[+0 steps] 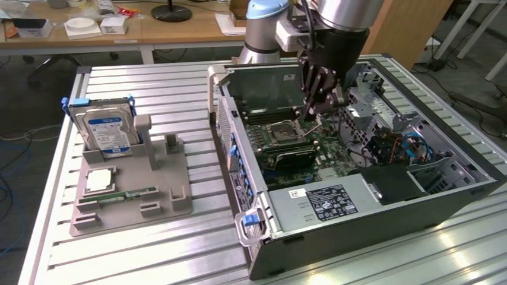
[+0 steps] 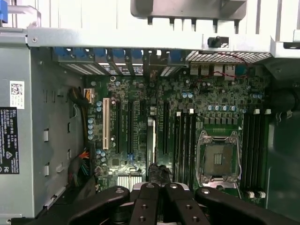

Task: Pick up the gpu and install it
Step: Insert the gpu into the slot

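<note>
The gpu (image 1: 289, 156) stands on edge in a slot of the motherboard (image 2: 126, 93) inside the open computer case (image 1: 317, 202), its black shroud facing the case's near end. In the wrist view the gpu (image 2: 150, 140) shows edge-on as a thin pale strip between the black slots. My gripper (image 1: 310, 113) hangs well above the board, beside the processor socket (image 1: 284, 130), with its fingers pressed together. In the wrist view the gripper (image 2: 158, 187) sits at the card's end with nothing visible between the tips. I cannot tell whether it touches the card.
On the exterior view's left, a grey fixture (image 1: 135, 178) holds a hard drive (image 1: 107, 127), a RAM stick (image 1: 127, 195) and a processor chip (image 1: 99, 178). Cables and a drive cage (image 1: 396, 142) crowd the case's far side. A ribbed metal table (image 1: 158, 249) carries everything.
</note>
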{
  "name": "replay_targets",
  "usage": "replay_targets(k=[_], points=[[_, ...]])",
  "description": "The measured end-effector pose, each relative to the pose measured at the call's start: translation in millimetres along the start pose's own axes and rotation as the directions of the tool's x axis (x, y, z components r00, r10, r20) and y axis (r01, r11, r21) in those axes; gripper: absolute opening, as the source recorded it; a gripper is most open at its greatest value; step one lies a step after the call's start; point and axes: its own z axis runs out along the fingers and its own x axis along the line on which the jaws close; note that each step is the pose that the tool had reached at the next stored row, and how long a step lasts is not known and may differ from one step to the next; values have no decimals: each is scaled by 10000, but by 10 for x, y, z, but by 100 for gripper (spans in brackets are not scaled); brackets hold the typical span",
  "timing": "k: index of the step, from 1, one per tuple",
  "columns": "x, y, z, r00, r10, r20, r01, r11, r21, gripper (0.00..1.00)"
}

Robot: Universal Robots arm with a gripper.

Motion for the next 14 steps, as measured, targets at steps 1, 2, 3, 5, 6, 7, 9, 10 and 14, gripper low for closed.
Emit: replay_targets(k=[1, 2, 3, 5, 6, 7, 9, 10, 14], points=[[1, -10, 18, 10000, 0, 0, 0, 10000, -13, 10], [1, -17, 36, 10000, 0, 0, 0, 10000, -25, 10], [1, -22, 56, 10000, 1, 1, -1, 10000, -37, 10], [2, -29, 92, 10000, 1, 1, -1, 10000, -60, 10], [3, -29, 110, 10000, 3, 1, -3, 10000, -68, 10], [3, -29, 128, 10000, 4, 0, -4, 10000, -79, 10], [7, -30, 163, 10000, -9, 0, 9, 9999, -108, 10], [8, -30, 182, 10000, -97, -2, 97, 9999, -116, 10], [10, -31, 254, 9980, -639, -2, 639, 9979, -132, 10]])
